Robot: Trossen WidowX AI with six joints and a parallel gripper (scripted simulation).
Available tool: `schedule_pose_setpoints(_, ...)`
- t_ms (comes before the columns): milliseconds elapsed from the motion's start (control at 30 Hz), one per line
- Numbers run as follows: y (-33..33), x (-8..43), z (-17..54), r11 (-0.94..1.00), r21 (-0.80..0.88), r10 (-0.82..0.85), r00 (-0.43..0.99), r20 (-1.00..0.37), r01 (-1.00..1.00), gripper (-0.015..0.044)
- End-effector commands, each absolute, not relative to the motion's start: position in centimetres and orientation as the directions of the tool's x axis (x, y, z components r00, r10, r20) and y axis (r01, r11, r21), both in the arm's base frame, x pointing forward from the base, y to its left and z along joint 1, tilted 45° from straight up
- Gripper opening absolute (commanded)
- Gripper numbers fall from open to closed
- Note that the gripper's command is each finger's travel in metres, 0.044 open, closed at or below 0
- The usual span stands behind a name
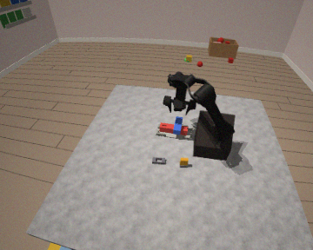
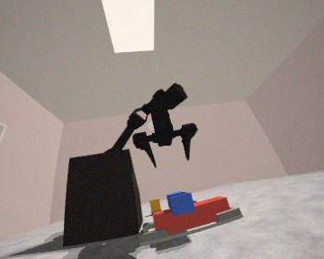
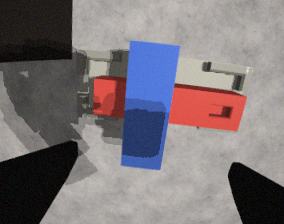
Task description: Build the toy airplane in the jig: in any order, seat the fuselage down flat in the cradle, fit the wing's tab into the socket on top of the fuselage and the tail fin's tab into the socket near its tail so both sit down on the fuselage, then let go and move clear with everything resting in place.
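Observation:
The red fuselage [image 1: 167, 127] [image 2: 210, 208] [image 3: 193, 107] lies lengthwise on the grey jig [image 2: 229, 215] [image 3: 193, 77]; its underside is hidden. The blue wing [image 1: 177, 128] [image 2: 182, 204] [image 3: 153, 75] lies across the fuselage top, with its tab out of sight. An empty socket shows near one fuselage end in the wrist view. The orange tail fin [image 1: 183, 161] [image 2: 155, 205] stands on the mat, apart from the jig. My gripper [image 1: 179, 113] [image 2: 171, 164] [image 3: 153, 160] is wide open and empty, above the wing and touching nothing.
A small dark grey holder [image 1: 159, 161] lies on the grey mat [image 1: 120, 195] beside the tail fin. The black arm base [image 1: 211, 143] [image 2: 99, 198] stands close to one end of the jig. A brown box [image 1: 223, 49] and small toys are far behind on the floor.

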State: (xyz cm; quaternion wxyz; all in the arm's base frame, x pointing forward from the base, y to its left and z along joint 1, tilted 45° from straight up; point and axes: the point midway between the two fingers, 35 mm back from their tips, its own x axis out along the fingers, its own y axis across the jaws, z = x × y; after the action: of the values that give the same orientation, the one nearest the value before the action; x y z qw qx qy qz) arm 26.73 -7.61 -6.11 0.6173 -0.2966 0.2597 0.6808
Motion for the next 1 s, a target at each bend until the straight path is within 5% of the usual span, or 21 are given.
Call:
schedule_pose_setpoints(0, -7.42, 26.62, -6.40, -0.120, 0.000, 0.690, -0.084, -0.719, -0.993, 0.0440)
schedule_pose_setpoints(233, -7.47, 26.67, -6.32, 0.269, 0.363, 0.690, -0.084, -0.719, -0.892, 0.0440)
schedule_pose_setpoints(467, -7.52, 26.73, -6.22, 0.638, 0.659, 0.690, -0.084, -0.719, -0.398, 0.0440)
schedule_pose_setpoints(567, -7.54, 26.75, -6.20, 0.682, 0.685, 0.690, -0.084, -0.719, -0.258, 0.0440)
schedule_pose_setpoints(967, -7.40, 26.79, -6.00, 0.682, 0.684, 0.689, -0.084, -0.719, -0.258, 0.0440)
